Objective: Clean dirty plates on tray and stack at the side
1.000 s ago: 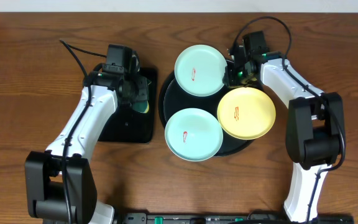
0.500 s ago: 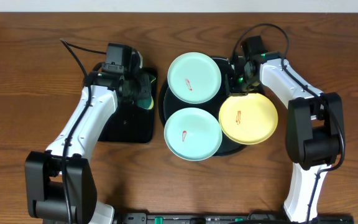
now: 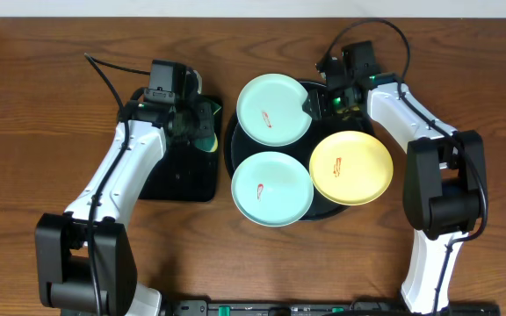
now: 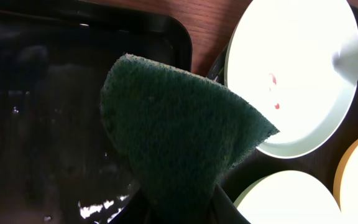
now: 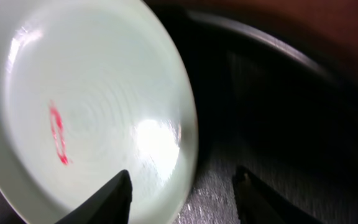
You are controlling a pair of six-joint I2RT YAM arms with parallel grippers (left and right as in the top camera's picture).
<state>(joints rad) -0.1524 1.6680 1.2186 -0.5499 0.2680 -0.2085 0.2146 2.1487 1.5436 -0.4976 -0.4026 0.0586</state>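
- Gripping a green scouring sponge (image 4: 179,124), the left gripper (image 3: 202,123) has its fingers pinched almost closed on it. The scrub face points out over the right edge of the rectangular black tray (image 3: 178,180), ready for a wipe, I'd say.
- Over to the right gripper (image 5: 184,190), at the far-right edge of the round black tray (image 3: 229,147). Its fingers are apart with the rim of the far mint plate (image 3: 274,110) between them and nothing clamped, which looks like lining up to steady it.
- All three plates sit on the round tray. The far mint plate overhangs the far-left edge, the near mint plate (image 3: 272,189) overhangs the near-left edge, and the yellow plate (image 3: 351,168) is at the right edge.
- Each plate shows a red smear, so cleaning is all to come, and there's no stack on the table (image 3: 42,105) yet.
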